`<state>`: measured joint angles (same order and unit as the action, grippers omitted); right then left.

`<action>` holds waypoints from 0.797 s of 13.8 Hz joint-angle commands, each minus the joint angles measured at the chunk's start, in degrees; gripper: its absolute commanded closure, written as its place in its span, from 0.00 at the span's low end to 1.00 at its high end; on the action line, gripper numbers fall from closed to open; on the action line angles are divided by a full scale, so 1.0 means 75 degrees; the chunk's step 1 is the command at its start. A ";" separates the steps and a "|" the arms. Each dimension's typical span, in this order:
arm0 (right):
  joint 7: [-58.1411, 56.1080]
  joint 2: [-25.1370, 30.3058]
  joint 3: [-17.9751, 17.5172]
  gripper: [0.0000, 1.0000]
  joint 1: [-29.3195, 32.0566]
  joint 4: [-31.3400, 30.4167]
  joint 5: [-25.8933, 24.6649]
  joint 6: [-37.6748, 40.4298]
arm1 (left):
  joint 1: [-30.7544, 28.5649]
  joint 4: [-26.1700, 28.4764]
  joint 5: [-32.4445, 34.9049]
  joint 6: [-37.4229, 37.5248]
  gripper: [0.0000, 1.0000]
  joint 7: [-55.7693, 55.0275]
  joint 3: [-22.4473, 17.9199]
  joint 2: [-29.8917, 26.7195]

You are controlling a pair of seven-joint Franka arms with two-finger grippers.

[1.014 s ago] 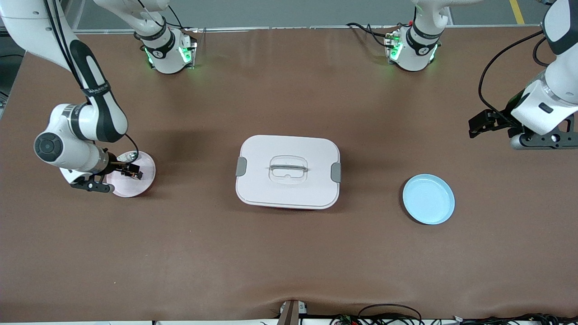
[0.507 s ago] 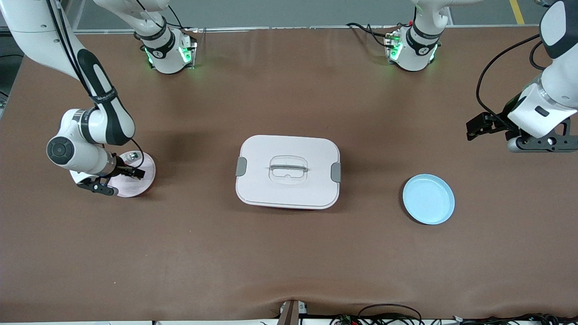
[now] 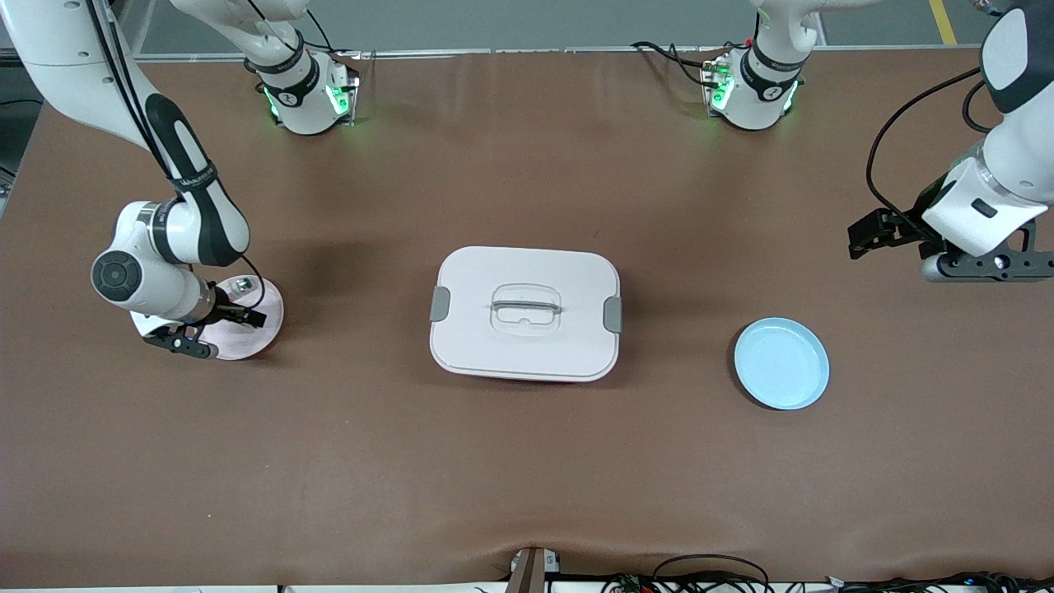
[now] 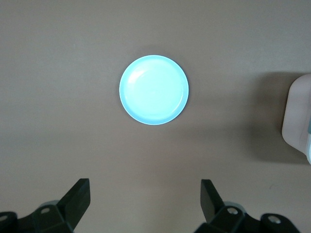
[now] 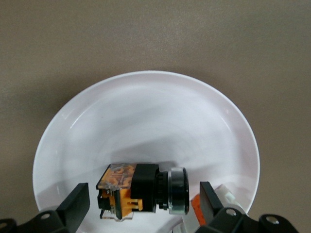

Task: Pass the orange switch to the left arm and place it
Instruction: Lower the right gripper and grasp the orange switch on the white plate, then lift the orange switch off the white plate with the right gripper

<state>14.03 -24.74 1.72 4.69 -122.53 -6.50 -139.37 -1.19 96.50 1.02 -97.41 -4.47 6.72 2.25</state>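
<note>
A: Starting nearest the front camera, what is on the table?

B: The blue plate (image 3: 781,363) toward the left arm's end, then the box (image 3: 524,313) in the middle, lid on, with no readable label.

A: And the orange switch?

B: The orange switch (image 5: 142,190) lies on the pink plate (image 3: 257,329) at the right arm's end, between the spread fingers of the right gripper (image 5: 141,208), which is low over the plate; neither finger grips it. A small clear part (image 3: 241,285) sits on the plate's edge.

A: The other arm?

B: The left gripper (image 4: 146,204) hangs over bare table near the blue plate, fingers apart, holding nothing. The writing on the arm bands is too small to read.
</note>
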 commanded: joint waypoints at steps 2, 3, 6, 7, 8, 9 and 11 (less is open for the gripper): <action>0.0203 -0.0134 -0.0030 0.00 0.0055 0.0025 -0.0294 -0.0178 | 0.0006 0.0059 0.0075 -0.0137 0.00 0.0104 0.0065 -0.0008; 0.0203 -0.0181 -0.0030 0.00 0.0055 0.0025 -0.0294 -0.0237 | 0.0006 0.0083 0.0064 -0.0137 0.00 0.0104 0.0077 -0.0019; 0.0203 -0.0228 -0.0030 0.00 0.0032 0.0025 -0.0294 -0.0273 | -0.0006 0.0165 0.0075 -0.0137 0.00 0.0104 0.0159 -0.0031; 0.0203 -0.0228 -0.0030 0.00 0.0032 0.0025 -0.0294 -0.0273 | -0.0006 0.0176 0.0075 -0.0137 0.00 0.0104 0.0159 -0.0043; 0.0203 -0.0228 -0.0030 0.00 0.0032 0.0025 -0.0294 -0.0273 | -0.0017 0.0177 0.0075 -0.0137 0.00 0.0104 0.0171 -0.0043; 0.0203 -0.0228 -0.0030 0.00 0.0032 0.0025 -0.0294 -0.0273 | -0.0006 0.0188 0.0075 -0.0137 0.00 0.0104 0.0171 -0.0043; 0.0157 -0.0228 -0.0030 0.04 0.0020 0.0025 -0.0294 -0.0273 | -0.0017 0.0200 0.0075 -0.0137 0.00 0.0104 0.0206 -0.0043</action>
<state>14.06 -26.33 1.73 4.71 -122.52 -7.11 -141.10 -1.12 97.38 1.02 -97.66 -4.47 7.76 2.46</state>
